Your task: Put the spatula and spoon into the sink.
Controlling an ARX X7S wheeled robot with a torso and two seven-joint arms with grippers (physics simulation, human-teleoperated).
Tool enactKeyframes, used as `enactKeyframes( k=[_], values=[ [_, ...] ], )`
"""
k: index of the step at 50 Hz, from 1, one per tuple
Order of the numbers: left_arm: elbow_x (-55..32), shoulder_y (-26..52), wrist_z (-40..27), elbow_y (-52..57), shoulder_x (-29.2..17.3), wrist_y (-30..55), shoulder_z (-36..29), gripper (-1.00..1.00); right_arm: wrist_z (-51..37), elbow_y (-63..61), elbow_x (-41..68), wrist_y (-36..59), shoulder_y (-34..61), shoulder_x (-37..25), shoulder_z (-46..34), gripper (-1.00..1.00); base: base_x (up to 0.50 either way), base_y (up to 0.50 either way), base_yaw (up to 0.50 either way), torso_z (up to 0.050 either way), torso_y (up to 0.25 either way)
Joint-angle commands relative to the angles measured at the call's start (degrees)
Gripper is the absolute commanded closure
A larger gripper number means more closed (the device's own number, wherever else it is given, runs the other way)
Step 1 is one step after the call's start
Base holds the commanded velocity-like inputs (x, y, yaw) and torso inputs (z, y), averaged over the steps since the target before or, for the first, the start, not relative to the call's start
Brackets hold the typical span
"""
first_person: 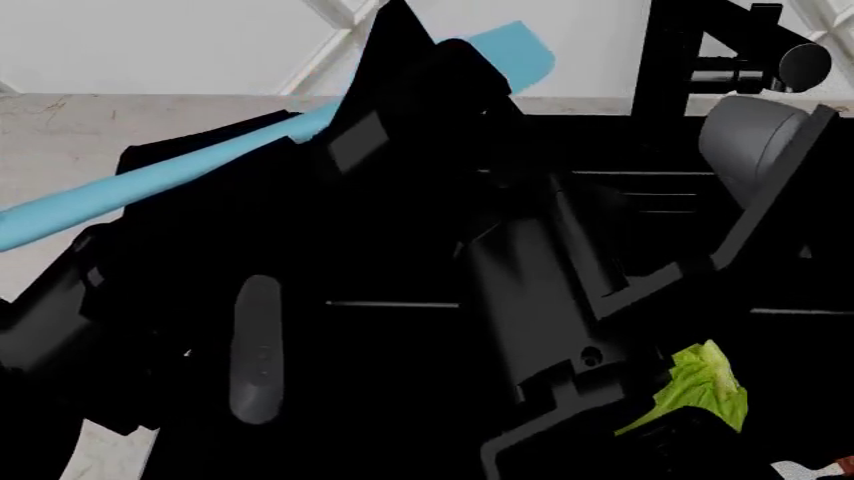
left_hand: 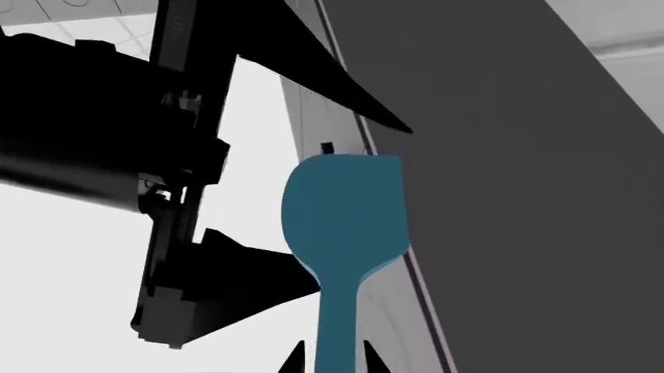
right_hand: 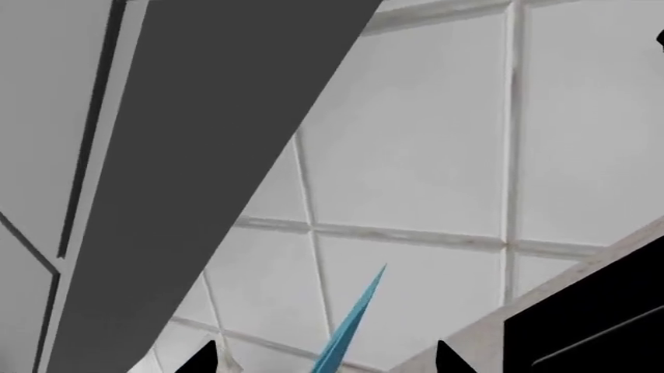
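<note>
- Currently held aloft: spatula point(first_person: 267, 140), light blue, one colour throughout, slanting across the head view from low near the left edge of the counter point(first_person: 80, 125) up to its blade against the tiled wall point(first_person: 174, 40).
- Judged light and stiff: long, slim, flat, no visible sag along the unsupported handle. Smooth faces probably slippery; best taken on the handle just behind the blade, across the flat sides.
- Left gripper point(left_hand: 334, 353): fingertips sit either side of the spatula handle at the frame edge, apparently clamped on it.
- Right gripper point(right_hand: 323, 359): fingertips apart, with the spatula seen edge-on between them; contact cannot be told, so clamped or open cannot be told.
- Sink point(first_person: 747, 240): black basin set into the pale marble-look counter, largely masked by both arms; black tap point(first_person: 694, 70) at its rear edge.
- Spoon: not identifiable with confidence; only a reddish scrap shows at the lower right corner.
- Green leafy item point(first_person: 701, 385) lies toward the basin's front right.
- Room: white tiled wall behind, grey cabinet panel point(right_hand: 207, 155) overhead. Clearance around the raised blade looks tight.
</note>
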State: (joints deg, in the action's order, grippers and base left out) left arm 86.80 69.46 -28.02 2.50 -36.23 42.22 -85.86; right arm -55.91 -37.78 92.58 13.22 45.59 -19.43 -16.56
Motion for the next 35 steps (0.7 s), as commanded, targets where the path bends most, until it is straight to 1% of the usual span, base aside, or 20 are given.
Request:
enactKeyframes(
  k=[1, 12, 16, 20, 31, 35],
  values=[
    [0.1, -0.2, 0.2, 0.9, 0.7, -0.3, -0.1, 1.00, 2.2, 2.3, 0.2, -0.2, -0.3, 0.8, -0.8, -1.00, 0.00, 0.00, 0.00, 0.000, 0.000],
    [0.7, -0.1, 1.0, 2.1, 1.3, -0.4, -0.1, 1.00, 4.8, 6.0, 0.7, -0.5, 0.3, 2.0, -1.5, -1.00, 0.00, 0.00, 0.00, 0.000, 0.000],
    [1.0, -0.1, 1.0, 2.3, 1.4, -0.4, -0.1, 1.00, 4.6, 7.3, 1.6, -0.3, 2.0, 2.5, -1.8, -1.00, 0.00, 0.00, 0.00, 0.000, 0.000],
    [1.2, -0.3, 1.2, 2.5, 1.7, -0.4, -0.3, 1.00, 6.1, 8.0, 1.1, -0.4, 1.3, 2.8, -2.2, -1.00, 0.00, 0.00, 0.00, 0.000, 0.000],
    [1.9, -0.8, 1.6, 3.3, 2.2, -0.1, -0.4, 1.00, 5.9, 9.8, 2.5, -0.7, 2.7, 4.1, -2.7, -1.00, 0.00, 0.00, 0.00, 0.000, 0.000],
    [2.5, -0.6, 2.2, 4.3, 2.1, 0.1, -0.2, 1.00, 7.4, 11.5, 2.9, -1.1, 2.5, 4.7, -2.8, -1.00, 0.00, 0.00, 0.00, 0.000, 0.000]
  ],
)
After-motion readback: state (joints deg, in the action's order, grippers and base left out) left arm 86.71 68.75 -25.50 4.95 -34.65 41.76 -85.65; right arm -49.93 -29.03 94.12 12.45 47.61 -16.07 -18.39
